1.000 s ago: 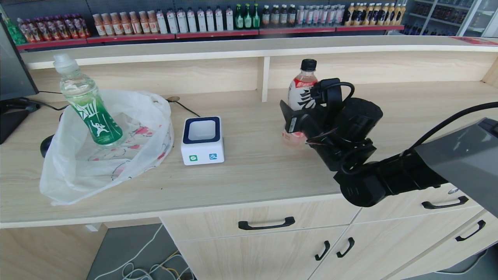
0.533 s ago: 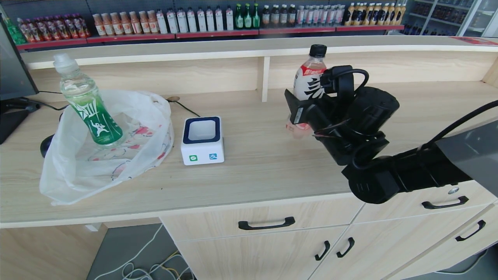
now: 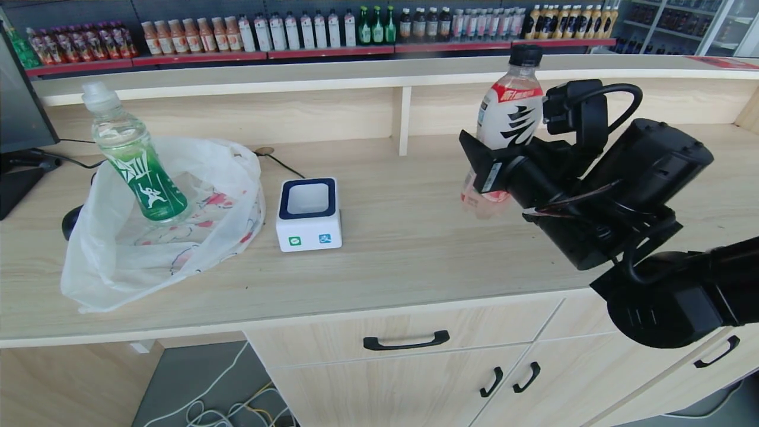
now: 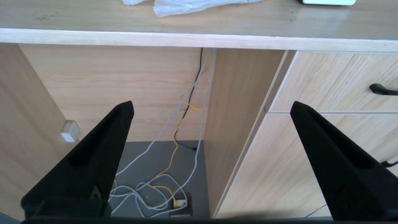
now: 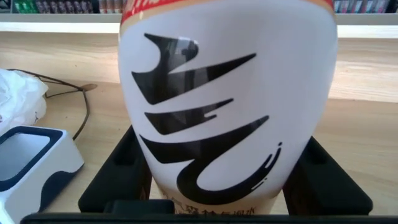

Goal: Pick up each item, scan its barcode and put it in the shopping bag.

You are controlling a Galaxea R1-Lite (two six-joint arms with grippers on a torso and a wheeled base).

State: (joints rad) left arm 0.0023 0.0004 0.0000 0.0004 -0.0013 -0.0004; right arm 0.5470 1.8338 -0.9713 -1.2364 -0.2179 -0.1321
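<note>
My right tool [image 3: 497, 173] is closed on the lower body of the pink drink bottle [image 3: 511, 110]. I hold it nearly upright, cap up, clear of the counter [image 3: 385, 261] and well to the right of the scanner [image 3: 309, 213]. In the right wrist view the bottle [image 5: 227, 106] sits square between my jaws, so I judge the grip sound.

My left tool [image 4: 211, 162] hangs in front of the counter, higher than its top, spread wide with nothing in it.

The step in hand is the scan. I should carry the bottle leftward until it hangs over the scanner's glass window, high enough that its base passes over the blue rim without a knock. The label face I can see shows only black brush strokes, a red band and some print. I cannot tell where the barcode is, so I expect to roll my wrist and tip the bottle until that patch looks down at the window, then hold steady for the read. The liquid will slosh, so slow turns suit it better than quick ones.

The shopping bag [image 3: 166, 237] lies just left of the scanner, with a green bottle [image 3: 133, 157] already standing in it. I must therefore not swing past the scanner.
</note>
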